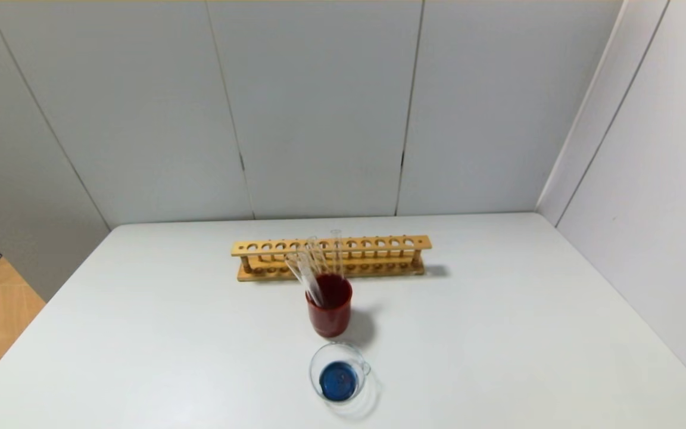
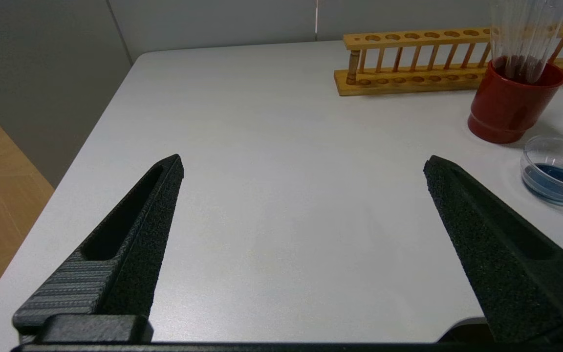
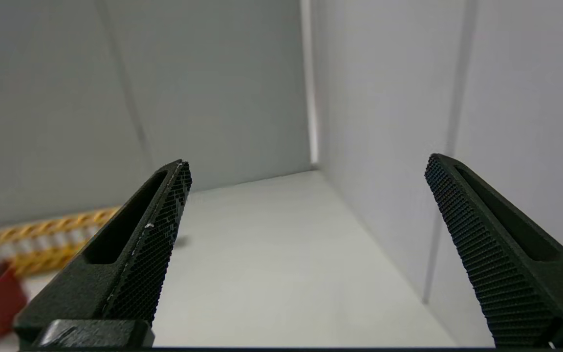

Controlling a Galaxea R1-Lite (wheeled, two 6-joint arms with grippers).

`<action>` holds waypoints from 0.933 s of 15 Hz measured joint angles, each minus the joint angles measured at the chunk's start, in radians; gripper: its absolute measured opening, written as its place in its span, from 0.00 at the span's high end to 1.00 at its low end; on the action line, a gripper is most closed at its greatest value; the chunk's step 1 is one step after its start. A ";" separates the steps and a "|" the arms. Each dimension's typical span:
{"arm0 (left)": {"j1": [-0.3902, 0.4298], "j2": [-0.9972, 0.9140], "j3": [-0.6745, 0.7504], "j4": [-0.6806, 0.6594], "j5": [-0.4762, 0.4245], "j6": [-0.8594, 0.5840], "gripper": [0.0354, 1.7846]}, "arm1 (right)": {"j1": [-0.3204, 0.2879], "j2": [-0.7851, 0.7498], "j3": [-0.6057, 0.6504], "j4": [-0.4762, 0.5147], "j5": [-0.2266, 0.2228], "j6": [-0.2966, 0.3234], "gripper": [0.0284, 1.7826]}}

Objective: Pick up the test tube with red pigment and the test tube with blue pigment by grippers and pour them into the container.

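Left gripper [image 2: 303, 164] spread wide, holding nothing, out of the head view; in its wrist view it sits low over the bare left part of the white table [image 1: 140, 333], facing across it. Centre: wooden rack [image 1: 331, 257] at the back, holes look unfilled; just in front of it the dark red cup [image 1: 330, 313] with several clear test tubes [image 1: 313, 268] standing in it, mouths up, fanned and leaning mostly toward the robot's left. Cannot tell which tube is red and which is blue, since their bottoms are hidden inside the cup. Nearer the robot, just in front of the cup but not touching it, the container [image 1: 339, 372], a low clear beaker with blue liquid already in it. Right gripper [image 3: 306, 164] also spread wide and holding nothing, pointing at the far right corner of the walls, with rack and cup off to its side. Key relation: tubes' long axis is near vertical, so probably a sideways grasp above the cup rim. Left gripper appears to have the clearer line; the cup lies ahead of it and toward the centre.
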 joint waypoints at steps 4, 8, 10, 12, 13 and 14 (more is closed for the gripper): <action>0.000 0.000 0.000 0.000 0.000 0.000 0.03 | 0.000 -0.003 0.153 -0.016 0.084 0.007 0.02; 0.000 0.000 0.000 0.000 0.000 0.000 0.03 | -0.001 -0.003 0.162 0.129 0.182 -0.083 0.02; 0.000 0.000 0.000 0.000 0.000 0.000 0.03 | -0.001 -0.003 0.155 0.167 0.191 -0.123 0.02; 0.000 0.000 0.000 0.000 0.000 0.000 0.03 | 0.000 -0.003 0.161 0.135 0.191 -0.116 0.02; 0.000 0.000 0.000 0.000 0.000 0.000 0.03 | 0.000 -0.003 0.164 0.130 0.191 -0.114 0.02; 0.000 0.000 0.000 0.000 0.000 0.000 0.03 | 0.000 -0.003 0.165 0.128 0.190 -0.112 0.02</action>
